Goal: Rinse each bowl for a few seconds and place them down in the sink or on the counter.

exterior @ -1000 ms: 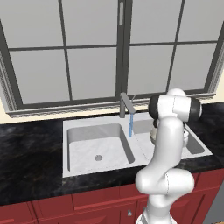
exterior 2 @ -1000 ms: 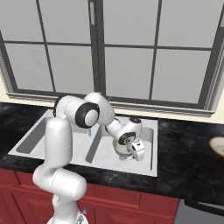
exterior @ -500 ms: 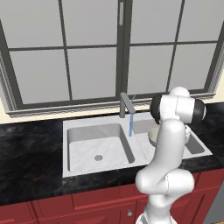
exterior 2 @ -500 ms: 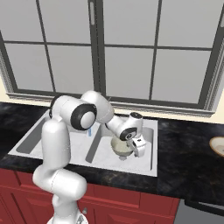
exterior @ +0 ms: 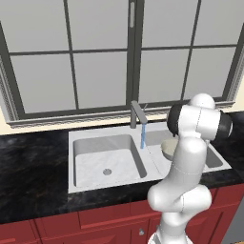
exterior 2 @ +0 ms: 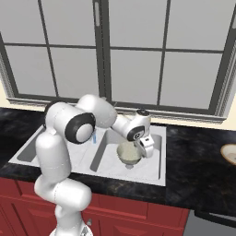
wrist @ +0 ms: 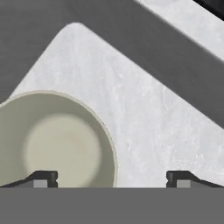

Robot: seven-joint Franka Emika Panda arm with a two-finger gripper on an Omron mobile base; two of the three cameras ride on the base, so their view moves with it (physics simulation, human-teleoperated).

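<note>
A pale beige bowl [exterior 2: 129, 154] rests upright on the floor of the sink's right basin [exterior 2: 152, 171]; the arm hides part of the bowl [exterior: 167, 148] in the left base view. My gripper [exterior 2: 146, 148] hangs just above the bowl's right rim, open and holding nothing. In the hand view the bowl [wrist: 61, 148] lies lower left, with its right rim between the wide-apart fingertips of the gripper [wrist: 112, 179]. A second bowl [exterior 2: 229, 153] sits on the black counter [exterior 2: 198, 170] at the far right edge.
The grey faucet [exterior: 138, 114] stands behind the divider, and a thin blue stream of water [exterior: 142, 136] runs from it. The left basin [exterior: 107, 164] holds only its drain. A window fills the wall behind the sink; red cabinets lie below.
The gripper has opened and let go of the bowl, which now lies in the right basin. The hand has drawn slightly up and away from it.
</note>
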